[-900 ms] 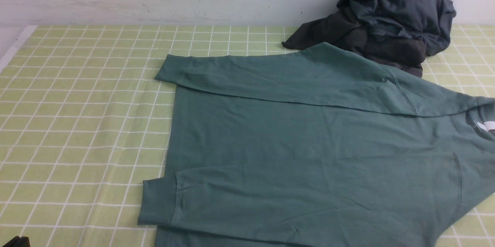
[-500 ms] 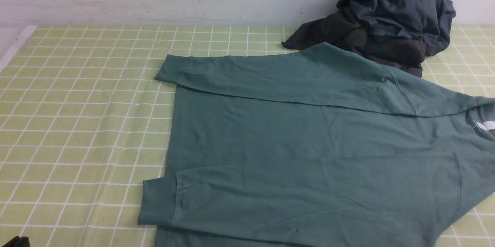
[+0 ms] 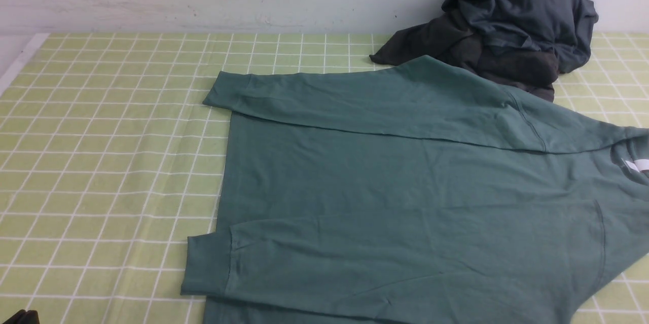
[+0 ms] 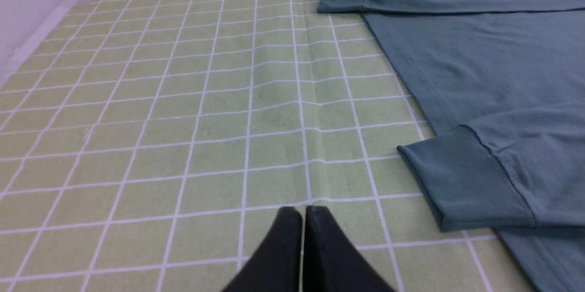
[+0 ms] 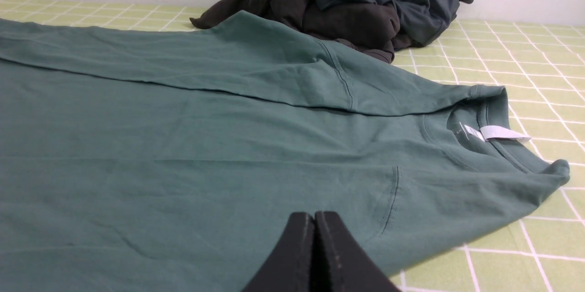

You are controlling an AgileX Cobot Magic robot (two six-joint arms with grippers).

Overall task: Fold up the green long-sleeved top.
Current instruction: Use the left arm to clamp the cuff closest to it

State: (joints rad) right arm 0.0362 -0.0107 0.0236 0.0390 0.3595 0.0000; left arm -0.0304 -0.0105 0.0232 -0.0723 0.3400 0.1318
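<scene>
Left gripper (image 4: 301, 219), jaws pressed together and empty, hangs over bare checked cloth (image 4: 137, 146). The green top (image 3: 405, 187) lies flat across the table's middle and right, both sleeves laid over the body. Its near cuff (image 3: 208, 263) sits at roughly two o'clock from that gripper, clearly apart from it. The next fold likely goes best this way: open wide, pinch hem and cuff layers together, lift low, and carry toward the collar (image 5: 489, 104) without dragging the sleeves loose. Right gripper (image 5: 314, 221), likewise closed on nothing, hovers over the top's near shoulder, with the collar close by. Dark clothes (image 3: 512, 25) crowd the one o'clock corner.
</scene>
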